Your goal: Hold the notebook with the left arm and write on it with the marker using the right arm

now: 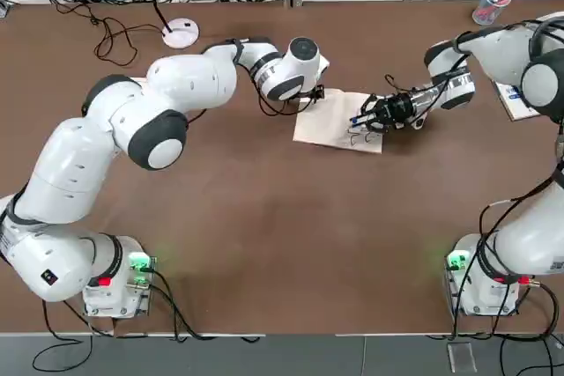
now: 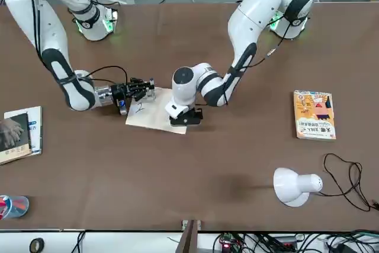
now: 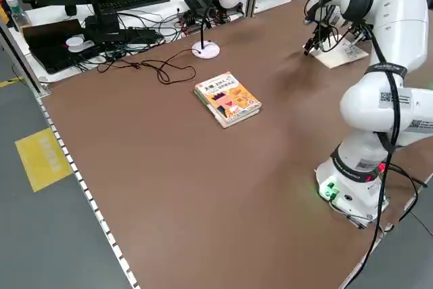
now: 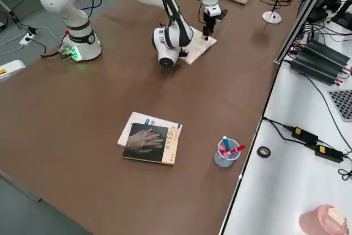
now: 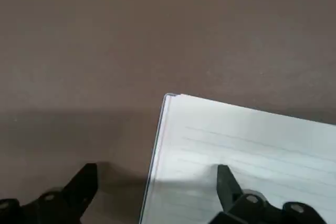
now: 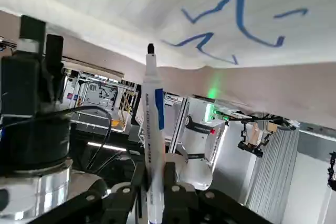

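Observation:
The notebook (image 1: 337, 121) lies open on the brown table, its cream page showing blue squiggles (image 6: 236, 9). My left gripper (image 5: 155, 179) is open and straddles the notebook's corner: one finger (image 5: 227, 178) is on the page, the other (image 5: 84, 182) over the table. In the front view it stands at the notebook's right edge. My right gripper (image 6: 153, 174) is shut on the marker (image 6: 152, 124), a white pen with a blue band. Its dark tip points at the page by the squiggles; contact is not clear. From overhead the right gripper (image 1: 379, 114) is at the notebook's right edge.
An orange-yellow book (image 2: 314, 115) lies on the robot's left side of the table. A book with a hand-picture cover (image 4: 149, 142) and a cup of pens (image 4: 226, 152) are on its right side. A white desk lamp (image 2: 296, 185) stands at the far edge.

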Controlling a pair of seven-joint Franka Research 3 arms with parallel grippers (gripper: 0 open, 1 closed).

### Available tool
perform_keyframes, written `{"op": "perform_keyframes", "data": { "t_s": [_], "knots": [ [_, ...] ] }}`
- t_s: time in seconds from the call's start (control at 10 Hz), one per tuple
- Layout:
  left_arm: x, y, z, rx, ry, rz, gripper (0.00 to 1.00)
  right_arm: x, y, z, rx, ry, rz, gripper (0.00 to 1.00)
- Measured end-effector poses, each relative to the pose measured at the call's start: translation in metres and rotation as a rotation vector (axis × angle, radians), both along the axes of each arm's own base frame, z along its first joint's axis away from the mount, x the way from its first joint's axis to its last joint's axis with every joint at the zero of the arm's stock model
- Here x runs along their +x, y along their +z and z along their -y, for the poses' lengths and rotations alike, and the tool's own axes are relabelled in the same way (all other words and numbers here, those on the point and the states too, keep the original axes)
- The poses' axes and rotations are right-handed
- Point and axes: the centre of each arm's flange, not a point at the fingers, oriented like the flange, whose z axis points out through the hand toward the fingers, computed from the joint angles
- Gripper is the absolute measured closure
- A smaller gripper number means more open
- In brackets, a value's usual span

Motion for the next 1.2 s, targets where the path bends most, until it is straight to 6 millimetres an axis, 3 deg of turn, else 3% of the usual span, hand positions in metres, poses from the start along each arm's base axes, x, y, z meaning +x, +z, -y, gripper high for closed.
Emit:
{"op": "perform_keyframes", "data": {
  "t_s": [0.6,1.2],
  "knots": [
    [0.001,0.001,0.000,0.000,0.001,0.001,0.00,0.032,0.067,0.039,-0.030,0.134,0.112,0.83],
    [0.001,0.001,-0.001,0.000,0.001,0.002,0.00,0.071,0.165,0.107,-0.291,0.508,0.541,0.83]
  ]
}}
